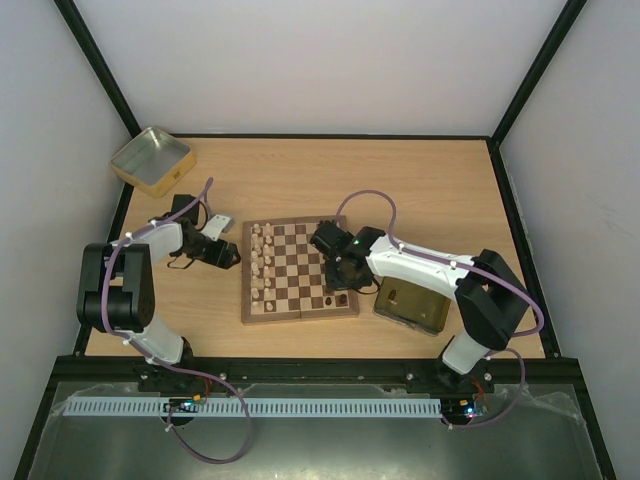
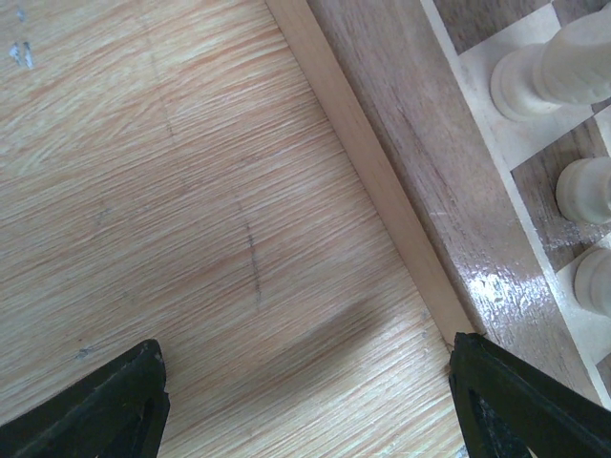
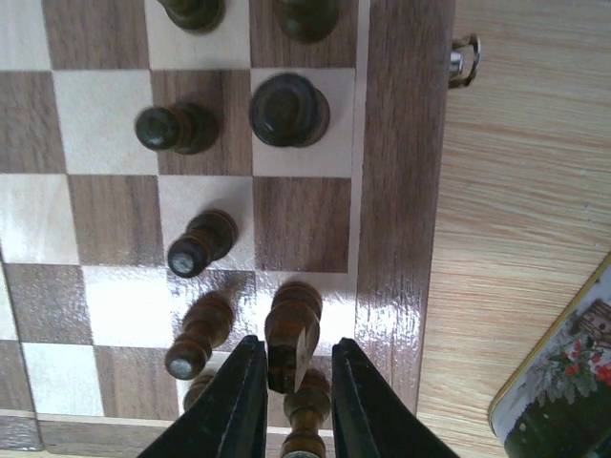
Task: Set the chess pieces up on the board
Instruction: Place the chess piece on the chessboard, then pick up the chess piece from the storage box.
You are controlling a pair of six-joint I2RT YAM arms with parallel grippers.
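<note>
Right gripper (image 3: 298,355) opens around a dark piece (image 3: 291,329) over the edge row of the board (image 3: 401,191); next, seat it squarely. Left gripper (image 2: 305,386) gapes alongside.

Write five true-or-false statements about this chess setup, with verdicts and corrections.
1. The left gripper is open over the light wooden table beside the checked wooden chessboard. True.
2. It grips something. False: nothing lies between its fingers.
3. The right gripper straddles a dark brown turned piece by the board's rim. True.
4. The pale cream pieces stand on the right arm's side. False: they line the left arm's side.
5. Both gold rectangular metal tins sit left of the board. False: one is far left, one right.
</note>
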